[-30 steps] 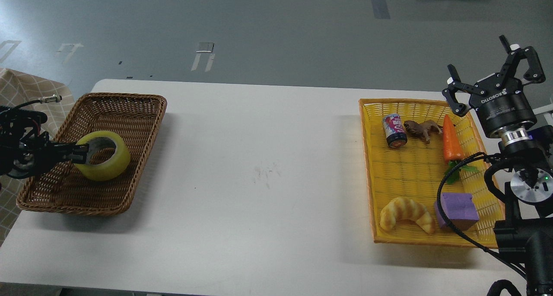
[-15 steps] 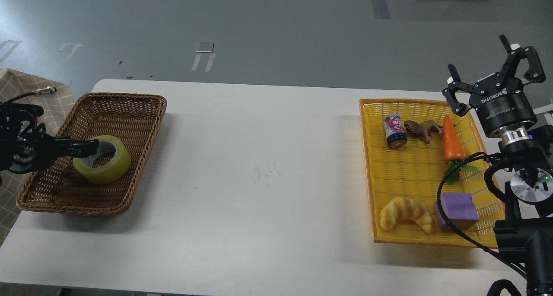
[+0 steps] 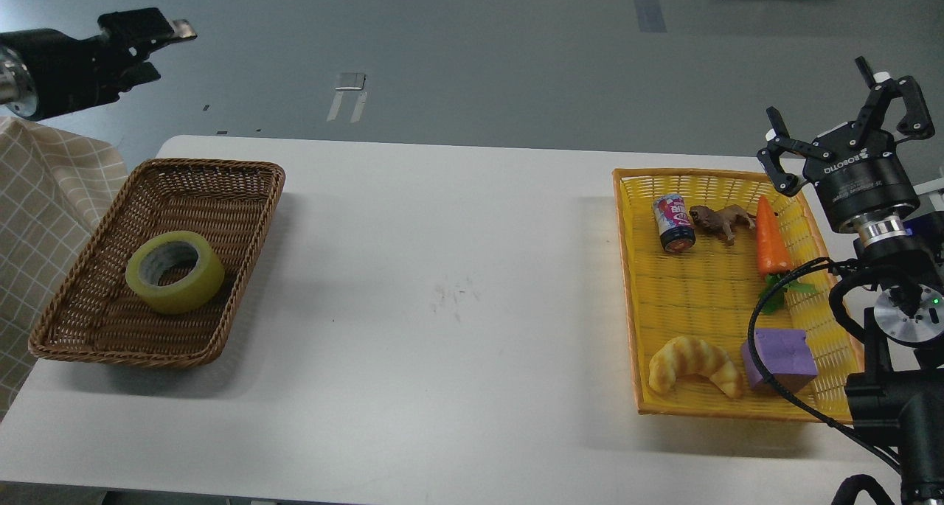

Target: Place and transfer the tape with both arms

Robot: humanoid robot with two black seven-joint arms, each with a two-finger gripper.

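The tape (image 3: 175, 271), a yellow roll with a grey-white core, lies flat inside the brown wicker basket (image 3: 221, 173) at the table's left. Nothing touches it. My left gripper (image 3: 169, 48) is raised high above and behind the basket at the upper left; its fingers stand apart and hold nothing. My right gripper (image 3: 816, 90) points upward at the far right, just beyond the back right corner of the yellow basket (image 3: 700, 177). It is open and empty.
The yellow basket holds a small can (image 3: 673, 223), a brown toy animal (image 3: 719, 220), a toy carrot (image 3: 771, 238), a croissant toy (image 3: 695, 366) and a purple block (image 3: 783, 359). A checked cloth (image 3: 44, 195) hangs left of the table. White tabletop (image 3: 442, 284) lies between the baskets.
My left gripper has let go of the tape, which now rests in the wicker basket, and has risen far up and back. The right arm has barely moved.
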